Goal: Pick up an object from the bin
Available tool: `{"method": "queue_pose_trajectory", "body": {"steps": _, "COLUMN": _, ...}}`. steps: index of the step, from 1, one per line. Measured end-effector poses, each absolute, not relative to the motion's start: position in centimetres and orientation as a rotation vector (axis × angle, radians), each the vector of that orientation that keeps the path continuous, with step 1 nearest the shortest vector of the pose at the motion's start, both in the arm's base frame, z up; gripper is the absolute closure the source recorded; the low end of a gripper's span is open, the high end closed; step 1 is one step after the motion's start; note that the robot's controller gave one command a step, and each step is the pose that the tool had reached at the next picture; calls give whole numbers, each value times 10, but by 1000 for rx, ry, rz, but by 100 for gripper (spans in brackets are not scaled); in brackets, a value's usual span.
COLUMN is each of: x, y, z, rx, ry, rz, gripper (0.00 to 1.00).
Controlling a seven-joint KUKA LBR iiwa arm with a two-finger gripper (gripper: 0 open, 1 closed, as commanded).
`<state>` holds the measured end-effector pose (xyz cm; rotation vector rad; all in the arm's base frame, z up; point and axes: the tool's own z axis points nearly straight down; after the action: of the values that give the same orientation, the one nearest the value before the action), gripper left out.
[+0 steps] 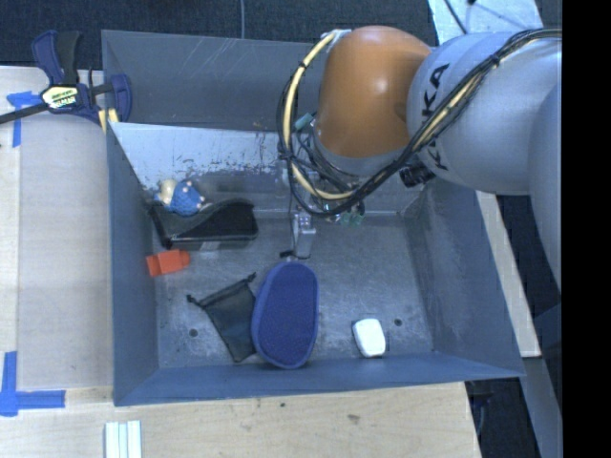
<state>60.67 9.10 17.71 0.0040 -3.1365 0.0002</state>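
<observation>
Pincer [298, 248] is hanging mid-bin, just over the top end of the blue oval padded pouch [286, 313], which is lying toward the near wall of the grey metal bin [134, 294]. Can't tell if it's apart or together. Pouch is looking light, soft and fabric-faced, so likely squashing; I'd be pinching across its narrow top edge. Dark grey folded flap [227, 321] is touching its left side, and a small white rounded block [368, 337] is sitting apart on the right.
</observation>
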Motion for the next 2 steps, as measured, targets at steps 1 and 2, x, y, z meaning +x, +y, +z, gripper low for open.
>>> {"method": "queue_pose_trajectory", "body": {"steps": 1, "x": 562, "y": 87, "z": 72, "rx": 1087, "ry": -2952, "rz": 0, "gripper": 0}}
{"method": "queue_pose_trajectory", "body": {"steps": 2, "x": 558, "y": 73, "z": 101, "rx": 1462, "ry": -2788, "rz": 2, "gripper": 0}}
